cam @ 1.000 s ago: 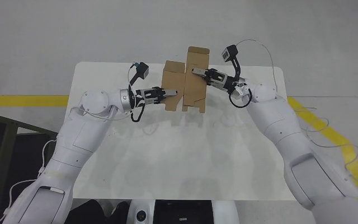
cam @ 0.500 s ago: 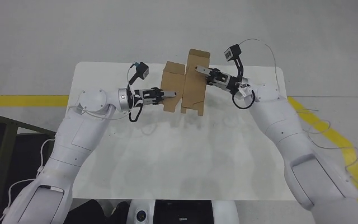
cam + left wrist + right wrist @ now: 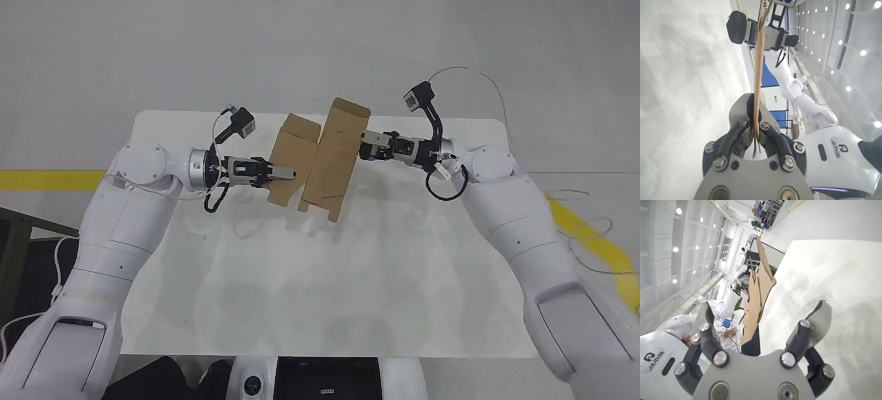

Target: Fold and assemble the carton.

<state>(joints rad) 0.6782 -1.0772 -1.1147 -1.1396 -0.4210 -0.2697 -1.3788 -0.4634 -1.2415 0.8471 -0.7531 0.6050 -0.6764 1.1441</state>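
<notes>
left claw [image 3: 755,109] clamps flat carton [image 3: 320,165] edge | right claw [image 3: 762,308] spread wide, carton's opposite edge between its fingers, ungripped

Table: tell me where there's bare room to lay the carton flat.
The near half of the table, between the two forearms and the front edge, is bare and is the widest free patch. The far middle is crowded: the carton hangs there, clamped by the left gripper, with the open right gripper at its other side.
</notes>
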